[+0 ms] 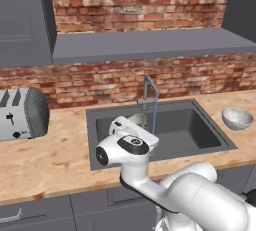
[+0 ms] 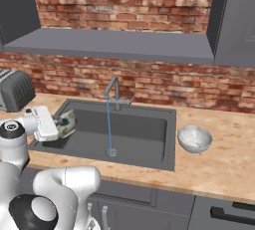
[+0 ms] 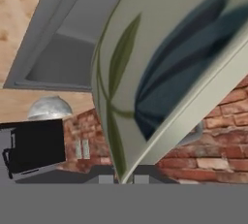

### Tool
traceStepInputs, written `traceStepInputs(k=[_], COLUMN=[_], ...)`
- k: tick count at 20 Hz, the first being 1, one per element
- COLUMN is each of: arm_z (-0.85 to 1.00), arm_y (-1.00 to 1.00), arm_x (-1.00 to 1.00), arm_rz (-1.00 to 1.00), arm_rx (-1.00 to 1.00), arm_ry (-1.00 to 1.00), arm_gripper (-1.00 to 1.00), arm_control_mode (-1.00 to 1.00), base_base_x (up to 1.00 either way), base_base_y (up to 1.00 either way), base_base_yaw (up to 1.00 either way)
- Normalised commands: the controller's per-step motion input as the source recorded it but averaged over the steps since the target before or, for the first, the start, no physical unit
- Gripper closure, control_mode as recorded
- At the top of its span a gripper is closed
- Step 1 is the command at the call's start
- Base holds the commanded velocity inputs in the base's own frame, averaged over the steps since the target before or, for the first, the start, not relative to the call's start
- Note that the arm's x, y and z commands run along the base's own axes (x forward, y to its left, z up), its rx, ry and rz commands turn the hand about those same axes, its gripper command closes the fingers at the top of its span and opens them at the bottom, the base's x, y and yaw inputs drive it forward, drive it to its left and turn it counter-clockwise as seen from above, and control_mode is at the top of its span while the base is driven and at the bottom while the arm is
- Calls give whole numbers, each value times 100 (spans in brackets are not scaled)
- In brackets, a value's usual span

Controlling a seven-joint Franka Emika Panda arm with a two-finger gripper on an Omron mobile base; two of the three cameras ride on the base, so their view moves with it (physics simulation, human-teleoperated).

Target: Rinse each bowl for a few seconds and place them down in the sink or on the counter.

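From the left base view, the end effector (image 1: 134, 124) holds the grey-green bowl (image 1: 138, 120) over the sink (image 1: 200, 125), left of the running tap (image 1: 150, 92), while the speckled bowl (image 1: 237, 118) sits on the worktop (image 1: 60, 155) right of the basin. The right base view shows the same bowl (image 2: 66, 122) tipped on its side by the basin's left wall, apart from the stream. In the hand view its leaf-patterned wall (image 3: 160, 72) looms close, fingers clamped on the rim; I judge it light, rigid, slippery when wet and chippable, best pinched at the rim.

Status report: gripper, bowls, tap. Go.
Gripper shut on grey-green leaf-patterned bowl, over dark grey sink, left of running tap. Speckled grey-white bowl on wood-grain counter. Nothing blocking.
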Motion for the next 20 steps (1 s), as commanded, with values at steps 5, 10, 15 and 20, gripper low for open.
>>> traceStepInputs(k=[5,10,15,20], arm_z=[-10,-8,-10,-10], arm_y=[-27,-23,-25,-28], arm_x=[15,23,24,29], arm_rz=[-10,-10,-10,-7], arm_rx=[0,0,2,2], arm_ry=[-8,-6,-4,-2], arm_gripper=[100,100,100,100], arm_control_mode=[-100,-100,-100,-100], base_base_x=[0,0,0,0], base_base_y=[0,0,0,0], base_base_yaw=[0,0,0,0])
